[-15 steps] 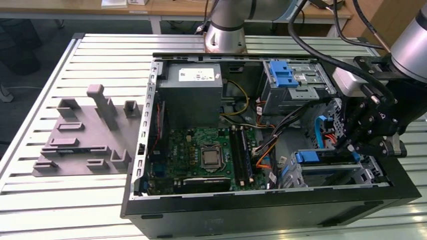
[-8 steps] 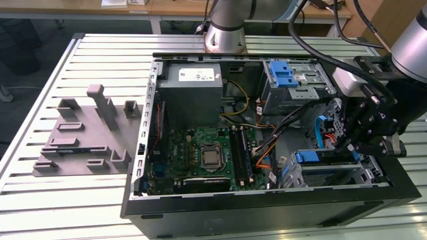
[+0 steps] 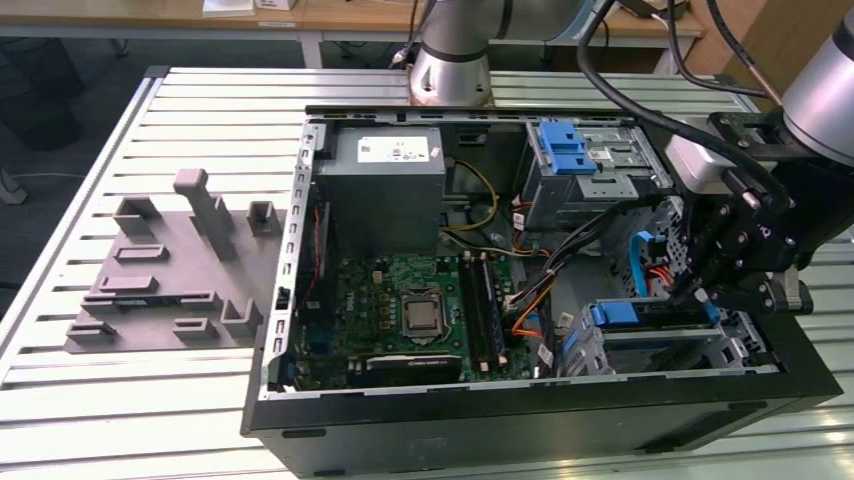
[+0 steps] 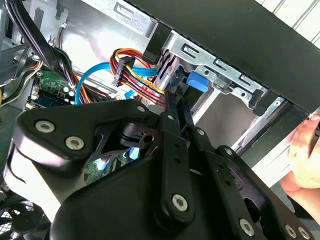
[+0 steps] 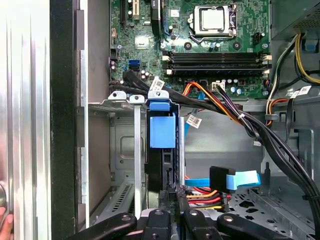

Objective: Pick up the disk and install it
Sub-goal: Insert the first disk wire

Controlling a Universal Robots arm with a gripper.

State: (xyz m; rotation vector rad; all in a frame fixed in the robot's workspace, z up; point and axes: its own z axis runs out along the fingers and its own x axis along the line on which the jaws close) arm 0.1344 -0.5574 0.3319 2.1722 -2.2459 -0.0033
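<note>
The disk [image 5: 162, 132] stands on edge in the drive cage [image 5: 120, 150] at the computer case's [image 3: 534, 420] front corner, blue frame showing. The gripper [image 5: 170, 200], fingers closed thinly together, presses its end, apparently seating it.

Open computer case [image 3: 400, 425] on slatted table [image 3: 174, 390]; grey foam insert [image 3: 167, 265] beside it; motherboard [image 3: 400, 315] inside.

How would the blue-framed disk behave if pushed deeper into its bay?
The disk looks like a rigid slab, so it probably won't flex. Standing on edge beside the bay's metal rail, it would likely slide rather than tip. Its blue plastic frame may give slightly.
</note>
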